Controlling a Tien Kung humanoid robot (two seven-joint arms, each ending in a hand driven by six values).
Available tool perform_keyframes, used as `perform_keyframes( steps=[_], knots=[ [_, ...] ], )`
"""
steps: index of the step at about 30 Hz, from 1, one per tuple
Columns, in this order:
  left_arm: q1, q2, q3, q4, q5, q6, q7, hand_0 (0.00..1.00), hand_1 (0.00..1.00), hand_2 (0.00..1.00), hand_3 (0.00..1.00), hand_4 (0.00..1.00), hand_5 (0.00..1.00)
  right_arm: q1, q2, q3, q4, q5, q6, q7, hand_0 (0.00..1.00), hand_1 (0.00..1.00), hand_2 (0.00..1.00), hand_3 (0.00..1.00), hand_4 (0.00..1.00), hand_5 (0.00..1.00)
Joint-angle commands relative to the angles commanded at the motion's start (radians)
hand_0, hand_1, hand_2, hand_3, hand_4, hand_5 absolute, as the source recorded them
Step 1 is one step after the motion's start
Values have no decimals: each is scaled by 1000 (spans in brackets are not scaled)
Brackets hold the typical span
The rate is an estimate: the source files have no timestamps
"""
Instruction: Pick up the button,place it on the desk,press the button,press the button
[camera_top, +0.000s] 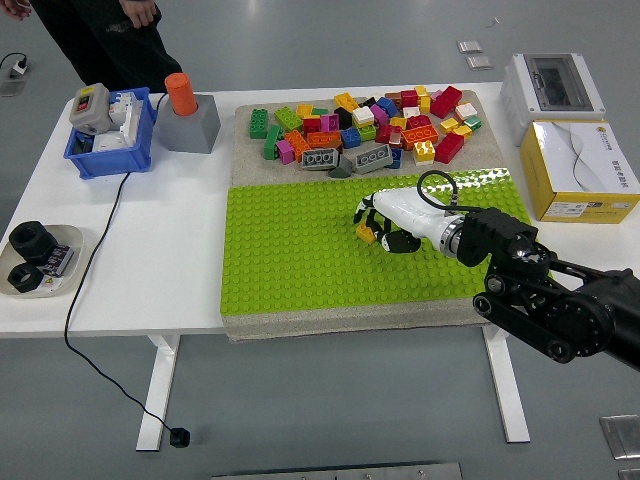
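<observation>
Button (183, 93) (orange) sits at right hand (380, 222).

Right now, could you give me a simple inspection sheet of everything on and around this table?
Surface: white table, green baseplate.
Job's thing: orange button on the green baseplate.
Clutter: brick pile, tray of black parts.
Grippers: right hand at orange button, grip unclear; left nothing seen.
Cables: black cable off the edge.
Surroundings: boxes, a person.
</observation>
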Motion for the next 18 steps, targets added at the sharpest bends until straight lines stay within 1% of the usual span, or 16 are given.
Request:
perform_keyframes(
  steps=[10, 18],
  knots=[
    [0, 2, -4, 0, 5, 0, -3, 672, 647, 694, 762, 744, 492, -6, 7, 11, -22, 44, 6, 6, 308, 428, 595, 636, 263, 20],
    [-2, 3, -4, 0, 4, 0, -7, 671, 647, 694, 762, 745, 490, -5, 11, 17, -34, 46, 5, 11, 307, 426, 593, 637, 270, 27]
  ],
)
